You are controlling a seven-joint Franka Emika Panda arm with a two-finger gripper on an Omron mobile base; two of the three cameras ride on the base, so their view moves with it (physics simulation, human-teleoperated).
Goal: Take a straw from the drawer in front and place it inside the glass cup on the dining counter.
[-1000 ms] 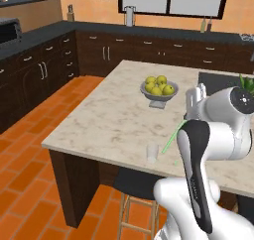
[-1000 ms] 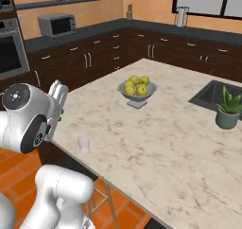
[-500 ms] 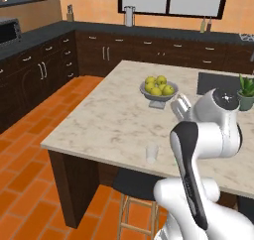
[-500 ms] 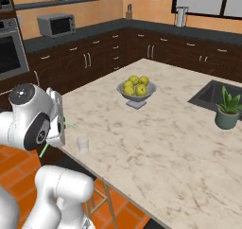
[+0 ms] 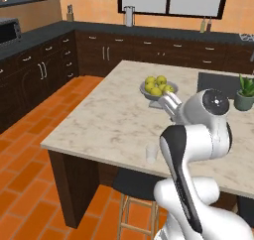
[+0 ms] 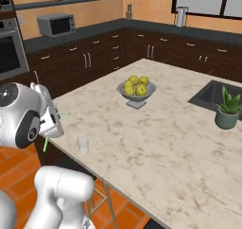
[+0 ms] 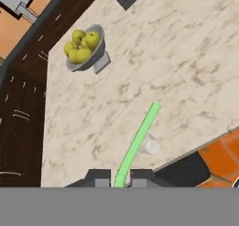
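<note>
In the hand view my gripper (image 7: pixel 120 179) is shut on the lower end of the light-green straw (image 7: pixel 136 145). The straw slants up and away over the dining counter (image 7: pixel 186 57), and its middle crosses the glass cup (image 7: pixel 150 145). The small clear cup (image 5: pixel 152 153) stands upright near the counter's near edge, and it also shows in the right base view (image 6: pixel 83 143). There my hand hangs a little left of the cup, above the counter's edge, and a short piece of straw (image 6: pixel 46 144) pokes out under it. The drawer is out of view.
A grey footed bowl of apples (image 5: pixel 158 90) stands mid-counter, beyond the cup. A potted plant (image 6: pixel 227 113) and a dark sink (image 6: pixel 210 94) sit at the far right. A stool (image 5: pixel 136 187) stands under the counter's near edge. Dark wall cabinets line the back.
The hand has turned and swung a little left, towards the cup, with the straw still in it. The straw tip that showed in the left base view is now behind the arm.
</note>
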